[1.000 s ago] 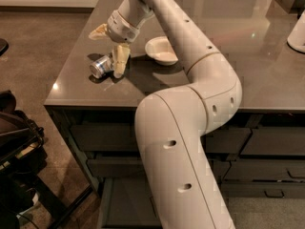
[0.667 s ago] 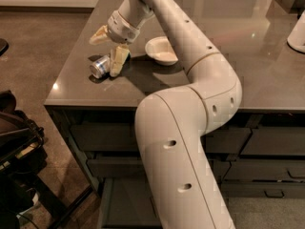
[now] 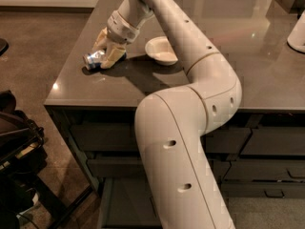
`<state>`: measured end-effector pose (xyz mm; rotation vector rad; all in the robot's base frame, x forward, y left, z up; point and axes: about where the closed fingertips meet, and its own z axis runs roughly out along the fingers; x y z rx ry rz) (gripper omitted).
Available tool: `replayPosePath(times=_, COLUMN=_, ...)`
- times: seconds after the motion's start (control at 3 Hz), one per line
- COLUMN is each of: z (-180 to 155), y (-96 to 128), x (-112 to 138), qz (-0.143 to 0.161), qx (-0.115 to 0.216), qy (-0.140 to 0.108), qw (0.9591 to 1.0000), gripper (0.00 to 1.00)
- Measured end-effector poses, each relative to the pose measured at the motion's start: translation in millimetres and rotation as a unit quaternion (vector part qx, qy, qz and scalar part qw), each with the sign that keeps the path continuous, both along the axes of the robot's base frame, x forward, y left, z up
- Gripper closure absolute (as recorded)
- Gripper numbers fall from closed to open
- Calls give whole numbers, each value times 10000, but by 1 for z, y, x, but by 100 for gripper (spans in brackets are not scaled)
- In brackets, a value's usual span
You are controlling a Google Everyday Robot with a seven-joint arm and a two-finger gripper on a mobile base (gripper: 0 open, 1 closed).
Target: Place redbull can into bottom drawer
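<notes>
The redbull can [image 3: 93, 59] lies on its side near the left edge of the dark countertop [image 3: 238, 56]. My gripper [image 3: 106, 49] has come down over the can's right end. One cream finger [image 3: 101, 36] is behind it and the other finger [image 3: 113, 56] is in front. The jaws still stand apart, straddling the can, and its silver end pokes out to the left. The bottom drawer [image 3: 125, 205] of the left column is pulled out below the counter, and my arm hides much of it.
A white bowl [image 3: 161, 50] sits on the counter just right of the gripper. A white object [image 3: 298, 32] stands at the far right edge. Closed drawers [image 3: 267, 147] fill the cabinet front. Dark equipment [image 3: 16, 147] stands on the floor at the left.
The gripper has stayed nearly in place, but its fingers have closed in around the can. The can has shifted a little left and back.
</notes>
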<state>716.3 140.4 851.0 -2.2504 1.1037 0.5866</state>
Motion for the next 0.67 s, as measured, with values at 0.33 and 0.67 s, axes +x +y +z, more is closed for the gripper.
replayPosePath(times=0.33, z=0, y=0, x=0, qz=0, qx=0, qy=0, qw=10000, gripper=87)
replayPosePath(times=0.67, z=0, y=0, x=0, qz=1, qx=0, qy=0, qw=10000, gripper=100)
